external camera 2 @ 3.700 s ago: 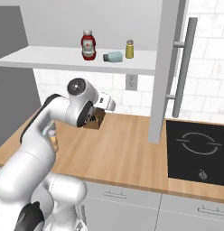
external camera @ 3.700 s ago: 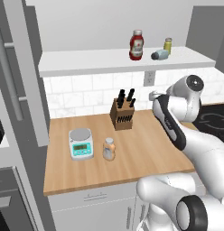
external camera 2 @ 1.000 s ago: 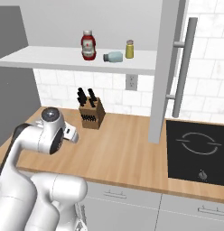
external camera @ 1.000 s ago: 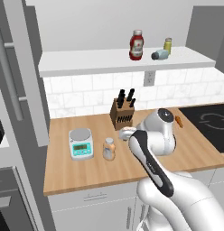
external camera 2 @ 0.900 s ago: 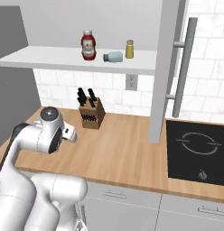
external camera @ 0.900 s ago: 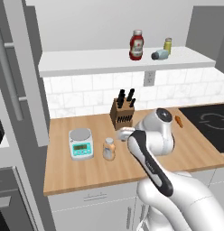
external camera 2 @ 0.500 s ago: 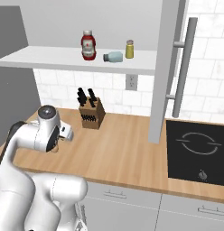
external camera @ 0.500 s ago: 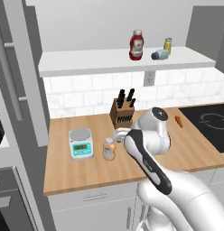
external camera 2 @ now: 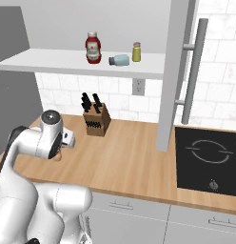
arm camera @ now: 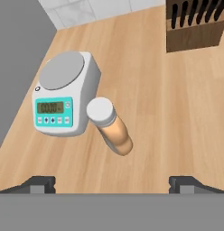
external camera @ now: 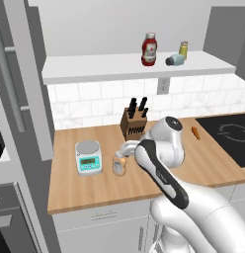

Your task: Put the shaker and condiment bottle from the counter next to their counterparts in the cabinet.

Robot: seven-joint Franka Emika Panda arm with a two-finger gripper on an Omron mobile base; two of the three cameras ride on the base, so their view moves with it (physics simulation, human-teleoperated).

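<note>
The condiment bottle (arm camera: pixel 110 127), squat, pale and orange-tan, stands on the wooden counter (arm camera: pixel 177 113) right beside a kitchen scale; it is also seen at the counter's middle (external camera: pixel 119 164). My gripper (arm camera: pixel 111 182) hovers just above it, open, its fingertips (arm camera: pixel 39 183) wide on either side with nothing between them. From the left base view the gripper (external camera: pixel 122 151) hangs over the bottle. The blue-grey shaker (external camera: pixel 175 60) lies on its side on the cabinet shelf (external camera: pixel 104 66), between the red ketchup bottle (external camera: pixel 149 48) and the small yellow shaker (external camera: pixel 183 48).
A white scale (external camera: pixel 88 156) with a teal front stands left of the bottle, with a gap between them. A knife block (external camera: pixel 134 123) sits at the back wall. A small orange item (external camera: pixel 194 132) lies near the black cooktop (external camera: pixel 229 138). A grey cabinet door hangs open in front of the counter.
The arm has swung down and to the left from near the shelf, bringing the open gripper over the condiment bottle. Nothing on the shelf or counter has moved.
</note>
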